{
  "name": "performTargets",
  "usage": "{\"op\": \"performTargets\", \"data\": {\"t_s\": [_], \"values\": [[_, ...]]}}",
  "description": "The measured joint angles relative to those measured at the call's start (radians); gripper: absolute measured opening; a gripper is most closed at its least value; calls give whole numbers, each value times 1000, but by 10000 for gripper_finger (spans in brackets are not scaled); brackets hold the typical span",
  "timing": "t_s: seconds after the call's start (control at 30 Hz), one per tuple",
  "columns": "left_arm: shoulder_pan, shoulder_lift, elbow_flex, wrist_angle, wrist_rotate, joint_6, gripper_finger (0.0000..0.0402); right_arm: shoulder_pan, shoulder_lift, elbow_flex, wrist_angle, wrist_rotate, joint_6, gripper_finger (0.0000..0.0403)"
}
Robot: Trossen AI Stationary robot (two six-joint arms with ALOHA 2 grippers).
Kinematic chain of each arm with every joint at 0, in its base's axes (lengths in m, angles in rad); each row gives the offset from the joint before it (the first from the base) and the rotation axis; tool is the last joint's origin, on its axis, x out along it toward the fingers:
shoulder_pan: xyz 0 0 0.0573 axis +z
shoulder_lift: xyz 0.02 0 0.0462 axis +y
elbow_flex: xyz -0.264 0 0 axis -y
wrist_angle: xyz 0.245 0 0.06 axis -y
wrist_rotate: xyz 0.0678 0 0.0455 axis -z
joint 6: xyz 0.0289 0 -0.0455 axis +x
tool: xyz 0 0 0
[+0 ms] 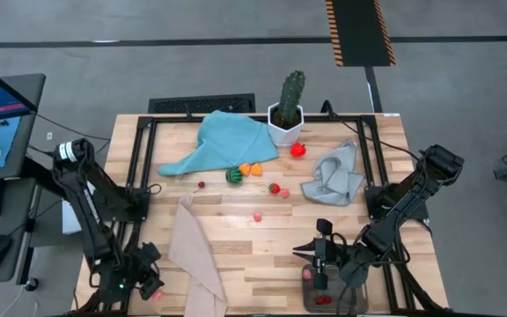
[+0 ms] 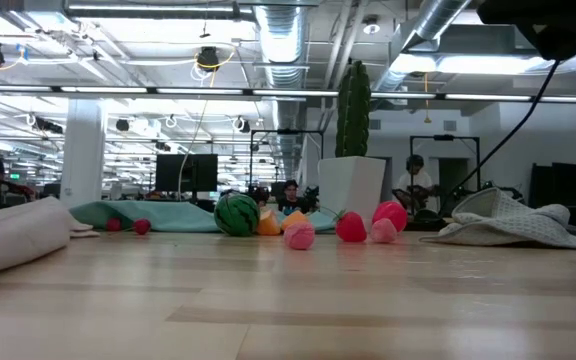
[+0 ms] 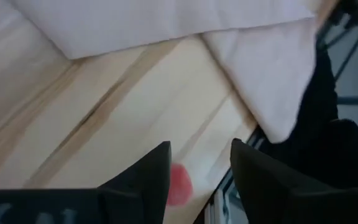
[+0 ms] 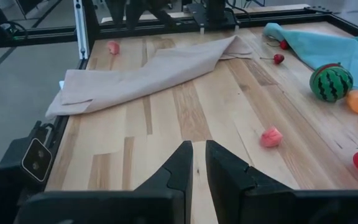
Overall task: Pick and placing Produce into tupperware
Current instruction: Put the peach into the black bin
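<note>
left wrist view: left claw (image 3: pixel 199 171) astride pink produce (image 3: pixel 179 184)

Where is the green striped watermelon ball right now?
High view: the watermelon ball sits mid-table, at the teal cloth's front edge, just left of the orange pieces.

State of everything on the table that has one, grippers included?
left gripper: open, empty, over a pink piece
right gripper: almost shut, empty
tupperware: lidless, red pieces inside
striped green ball: loose on the table
cactus: upright in its pot
teal cloth: crumpled
grey cloth: crumpled
beige cloth: folded, lying flat
</note>
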Motion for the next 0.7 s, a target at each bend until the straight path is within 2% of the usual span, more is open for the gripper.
{"op": "performTargets", "data": {"t_s": [0.33, 0.53, 0.63, 0.7], "values": [[-1, 67, 9, 84, 84, -74, 112, 0, 0, 0, 0, 2, 0, 68], [34, 65, 10, 67, 15, 124, 97, -8, 0, 0, 0, 2, -7, 68], [51, 65, 10, 74, 20, 253, 93, -16, 0, 0, 0, 0, -7, 68], [53, 65, 10, 72, 63, 340, 91, -22, 0, 0, 0, 0, -7, 68]]}}
